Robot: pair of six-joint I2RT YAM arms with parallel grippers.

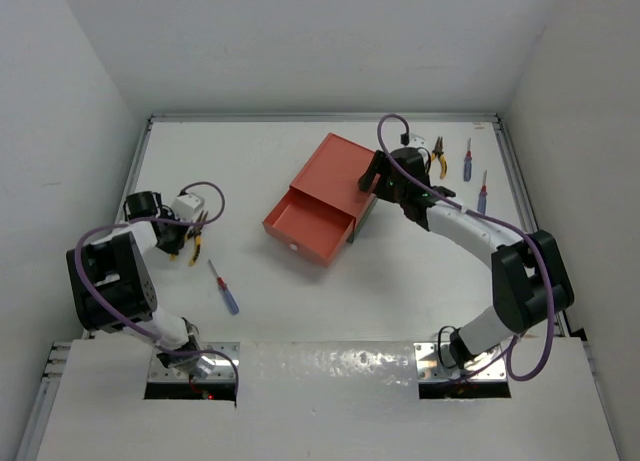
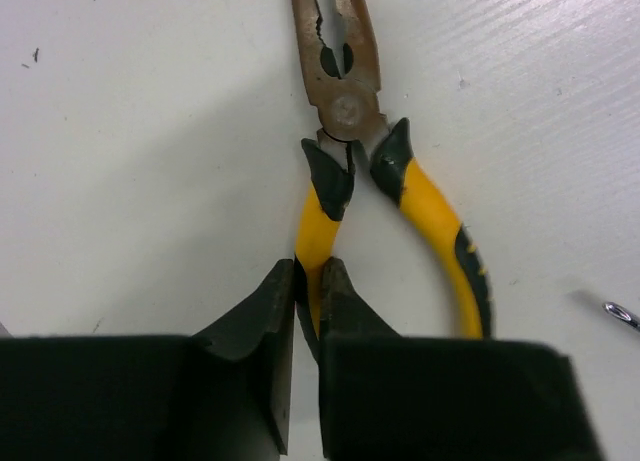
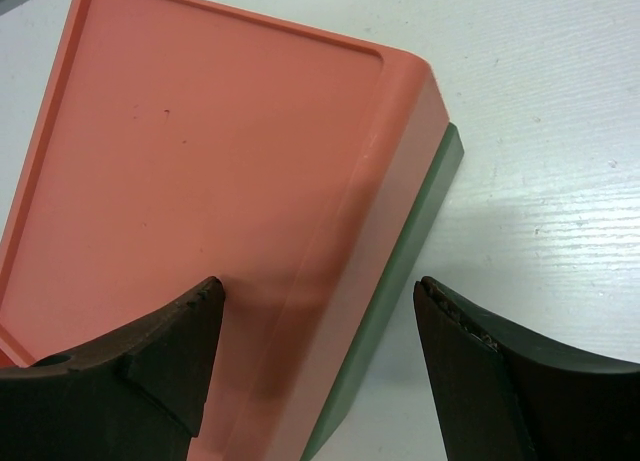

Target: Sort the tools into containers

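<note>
Since the left claw is clenched on only one yellow handle of the pliers, well back from the pivot, I reckon this is going to be a floppy pickup. Pliers like these are stiff steel, small but dense, and nose-heavy, so held this far back they'll probably want to droop and twist in the grip. The rubbery sleeve should give decent friction at least, and nothing here is fragile. The joint looks loose though: the handles are splayed, and the free one runs just to the right of the claw, ungripped, so it can swing. Closer to the pivot, or across both handles, looks like the safer hold imo. They lie flat on the worktop, nose pointing straight away from the claw, over at the left side and well apart from the boxes. One screwdriver lies near them.

Right claw is released and spread wide, straddling a rear corner of the salmon-red box that sits on the green box. Half of it is over the lid, the other half out over bare worktop. Can't tell if it touches. The salmon drawer is pulled out toward the left arm's side. Past that arm, at the far right, lie a second pair of pliers and two more screwdrivers.
</note>
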